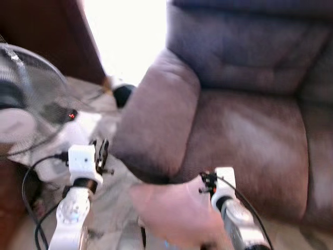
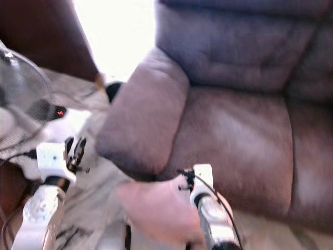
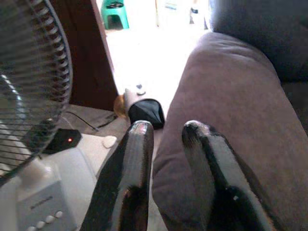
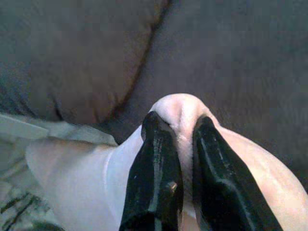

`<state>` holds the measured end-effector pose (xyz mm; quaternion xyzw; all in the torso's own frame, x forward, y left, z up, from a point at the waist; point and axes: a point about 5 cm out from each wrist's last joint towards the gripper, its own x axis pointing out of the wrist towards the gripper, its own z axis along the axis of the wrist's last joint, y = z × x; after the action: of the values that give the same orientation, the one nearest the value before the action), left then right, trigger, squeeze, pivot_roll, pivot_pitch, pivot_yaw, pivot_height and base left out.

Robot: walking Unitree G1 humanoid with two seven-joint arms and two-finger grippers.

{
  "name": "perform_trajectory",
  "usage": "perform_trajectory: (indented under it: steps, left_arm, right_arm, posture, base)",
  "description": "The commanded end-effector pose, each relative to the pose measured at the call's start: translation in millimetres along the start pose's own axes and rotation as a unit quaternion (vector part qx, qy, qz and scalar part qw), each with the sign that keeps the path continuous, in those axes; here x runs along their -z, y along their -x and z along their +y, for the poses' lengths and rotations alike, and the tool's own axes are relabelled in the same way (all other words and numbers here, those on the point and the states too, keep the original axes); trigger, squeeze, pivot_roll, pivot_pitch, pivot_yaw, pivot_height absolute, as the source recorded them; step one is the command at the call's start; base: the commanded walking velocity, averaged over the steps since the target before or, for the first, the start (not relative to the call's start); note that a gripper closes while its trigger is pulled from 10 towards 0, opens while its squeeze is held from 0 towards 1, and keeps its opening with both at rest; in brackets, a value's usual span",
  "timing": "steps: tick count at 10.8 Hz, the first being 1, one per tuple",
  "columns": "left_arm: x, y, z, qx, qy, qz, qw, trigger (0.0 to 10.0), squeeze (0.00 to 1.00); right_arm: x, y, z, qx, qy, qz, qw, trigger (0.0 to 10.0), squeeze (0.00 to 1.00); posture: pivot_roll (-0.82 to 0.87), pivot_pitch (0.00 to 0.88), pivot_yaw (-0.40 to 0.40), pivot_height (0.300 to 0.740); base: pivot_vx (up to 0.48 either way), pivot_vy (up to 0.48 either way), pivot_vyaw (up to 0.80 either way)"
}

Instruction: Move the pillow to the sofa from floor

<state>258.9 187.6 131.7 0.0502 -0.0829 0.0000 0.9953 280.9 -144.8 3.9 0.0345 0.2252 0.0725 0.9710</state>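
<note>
Right gripper (image 4: 179, 139): its two long black fingers are nearly closed, pinching a bunched fold of the soft pale pink pillow (image 4: 96, 173) between them. The pillow hangs from that grip, spreading beneath and to either side of the fingers, just in front of the front edge of the brown upholstered sofa (image 1: 250, 140). Directly ahead of this gripper lies the sofa seat cushion; the padded armrest (image 1: 156, 114) is ahead and to its left.

Left gripper (image 3: 166, 139): fingers slightly parted, holding nothing, raised beside the outer side of the armrest. To its left stands a white pedestal fan (image 3: 29, 110) with a wire grille, blurred in the eye views.
</note>
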Motion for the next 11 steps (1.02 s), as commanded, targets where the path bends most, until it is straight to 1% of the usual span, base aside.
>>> perform_trajectory:
  steps: [1, 4, 5, 6, 11]
  left_arm:
    - [5.1, 3.3, 3.2, -0.004, 0.003, 0.011, 1.0, 10.0, 0.0]
    - [4.9, 2.9, 2.9, -0.004, 0.003, 0.009, 1.0, 10.0, 0.0]
    - [4.7, 2.7, 2.6, -0.003, 0.004, 0.008, 1.0, 10.0, 0.0]
    - [4.6, 2.5, 2.6, -0.003, 0.004, 0.008, 1.0, 10.0, 0.0]
    - [3.8, 0.1, 2.5, -0.003, 0.004, 0.006, 1.0, 10.0, 0.0]
  right_arm:
    - [-53.3, -4.4, 4.0, -0.008, 0.01, -0.126, 0.992, 10.0, 0.0]
    - [-54.1, -4.7, 4.9, -0.012, 0.009, -0.129, 0.991, 10.0, 0.0]
    - [-56.1, -4.7, 4.7, -0.011, 0.005, -0.136, 0.991, 10.0, 0.0]
    - [-61.2, -3.3, 5.0, -0.015, 0.001, -0.156, 0.988, 10.0, 0.0]
    - [-70.4, -2.3, 0.8, -0.004, 0.003, -0.182, 0.983, 10.0, 0.0]
  posture:
    - [0.17, 0.157, -0.004, 0.731]
    - [0.17, 0.155, -0.004, 0.731]
    - [0.17, 0.152, -0.004, 0.731]
    - [0.17, 0.15, -0.004, 0.739]
    - [0.17, 0.151, -0.003, 0.74]
  base:
    - [0.0, 0.0, 0.0]
    - [0.0, 0.0, 0.0]
    - [0.0, 0.0, 0.0]
    - [0.0, 0.0, 0.0]
    - [0.0, 0.0, 0.0]
